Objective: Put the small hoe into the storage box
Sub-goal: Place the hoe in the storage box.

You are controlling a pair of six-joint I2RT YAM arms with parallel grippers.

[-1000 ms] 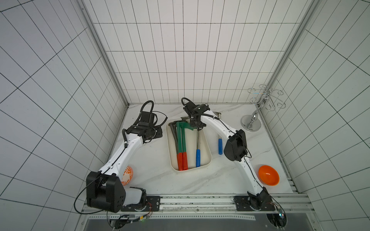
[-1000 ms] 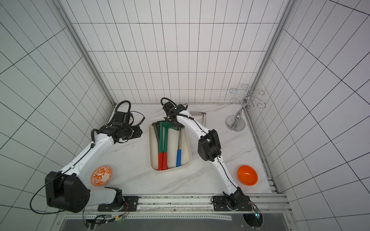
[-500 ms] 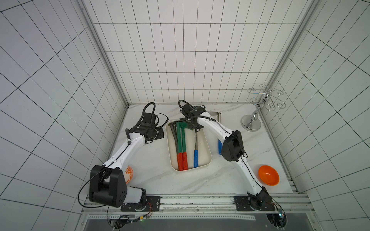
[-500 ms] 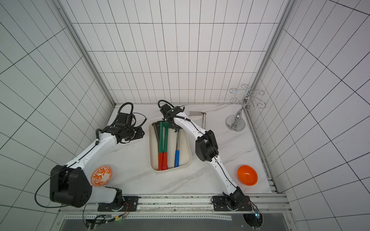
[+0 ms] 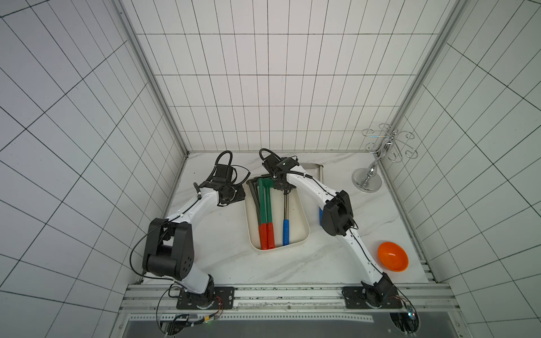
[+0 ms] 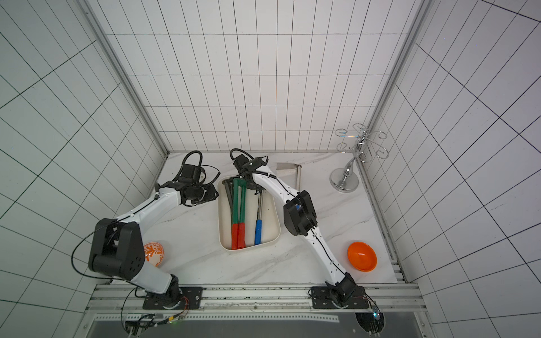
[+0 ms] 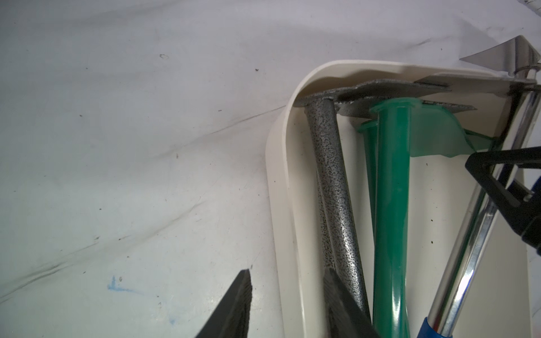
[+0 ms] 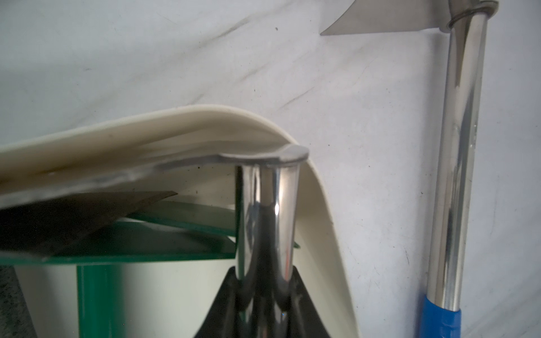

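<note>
The storage box (image 5: 304, 222) is a cream tray mid-table, seen in both top views, its rim (image 6: 276, 231) low and rounded. Inside lie dark grey hoes (image 7: 330, 181) and green hoes with red grips (image 5: 267, 204). My right gripper (image 8: 265, 281) is shut on the chrome shaft of the small hoe (image 5: 285, 210). Its blue grip (image 6: 258, 231) lies in the box, and its head (image 8: 292, 153) sits at the far corner over the rim. My left gripper (image 7: 287, 278) is open and straddles the box's left wall, one finger outside and one inside.
Another chrome hoe with a blue grip (image 8: 456, 146) lies on the table right of the box, partly under my right arm. An orange bowl (image 5: 392, 256) sits front right, a chrome stand (image 5: 370, 175) back right, a patterned bowl (image 6: 153, 253) front left.
My left gripper has moved right, up to the box's left wall. My right gripper has shifted the small hoe slightly left and nearer inside the box.
</note>
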